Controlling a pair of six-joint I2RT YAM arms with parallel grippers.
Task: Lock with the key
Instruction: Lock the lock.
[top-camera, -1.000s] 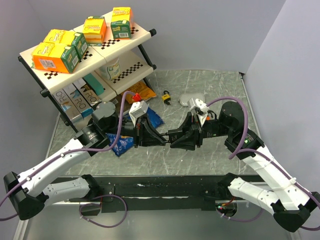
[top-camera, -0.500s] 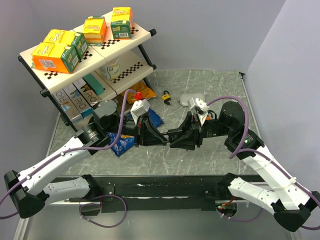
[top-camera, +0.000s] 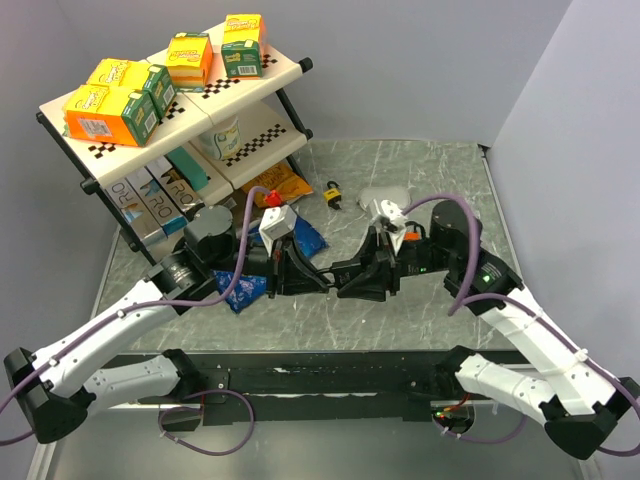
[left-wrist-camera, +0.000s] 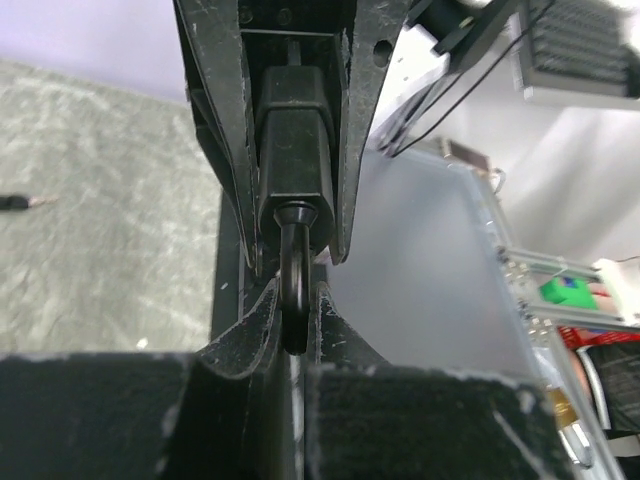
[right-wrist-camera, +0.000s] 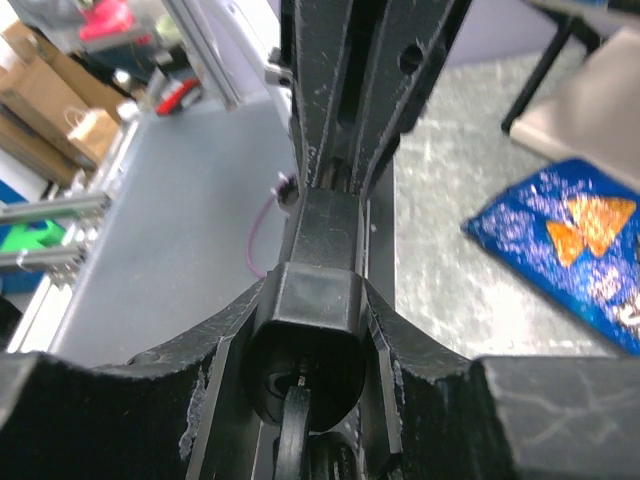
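Both arms are meeting over the near middle of the counter (top-camera: 420, 170), sharing one black padlock (left-wrist-camera: 293, 140). The right gripper (right-wrist-camera: 315, 300) is clamping down on the lock's body. From the left, the left gripper (left-wrist-camera: 292, 300) is pinching the shackle loop between nearly closed fingers. In the right wrist view a thin dark strip is sticking out of the keyhole. I'm reading that as the key (right-wrist-camera: 291, 425), seated in the lock's base, though it's showing edge-on and is hard to confirm.

The trouble ahead is that nothing is holding that key. Both grippers are busy with the lock, so one will have to let go to turn it, and then the lock could be swinging or dropping to the counter. If the two arms push off-line, the shackle could be jamming crooked, or the key could be working loose.

On the count, I'm seeing two padlocks, the black one and a yellow padlock (top-camera: 333, 193) lying far back on the counter. Add one key and two grippers.
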